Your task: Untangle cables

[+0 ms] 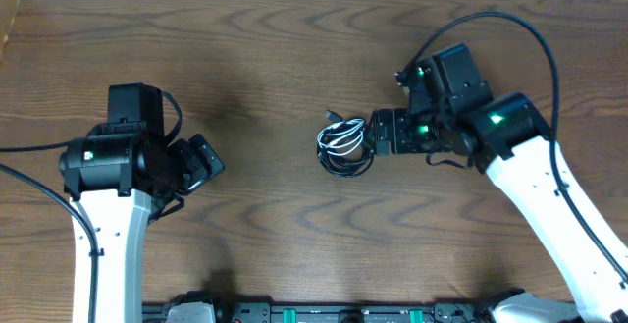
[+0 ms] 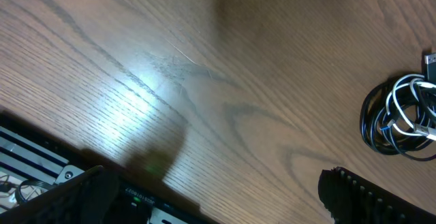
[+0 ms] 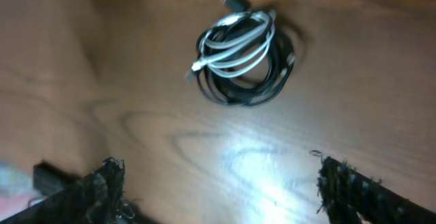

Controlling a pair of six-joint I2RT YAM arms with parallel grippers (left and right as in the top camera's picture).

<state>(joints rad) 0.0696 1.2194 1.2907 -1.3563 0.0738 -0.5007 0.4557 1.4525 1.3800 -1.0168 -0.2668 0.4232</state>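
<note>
The cables [image 1: 343, 147] lie in one small coiled bundle on the wooden table, black loops with a white cord woven through them. In the right wrist view the cables [image 3: 242, 60] sit ahead of my right gripper [image 3: 221, 178], whose jaws stand wide with only bare wood between them. From overhead, my right gripper [image 1: 372, 134] points left, its tips just at the bundle's right edge. My left gripper [image 1: 212, 160] is open and far to the left of the bundle. In the left wrist view the cables [image 2: 402, 120] show at the far right, well away from my left gripper [image 2: 214, 186].
The wooden table [image 1: 275, 48] fills the overhead view. An equipment rail [image 1: 314, 313] runs along its front edge. Thick black arm cables [image 1: 535, 28] arc over the back right.
</note>
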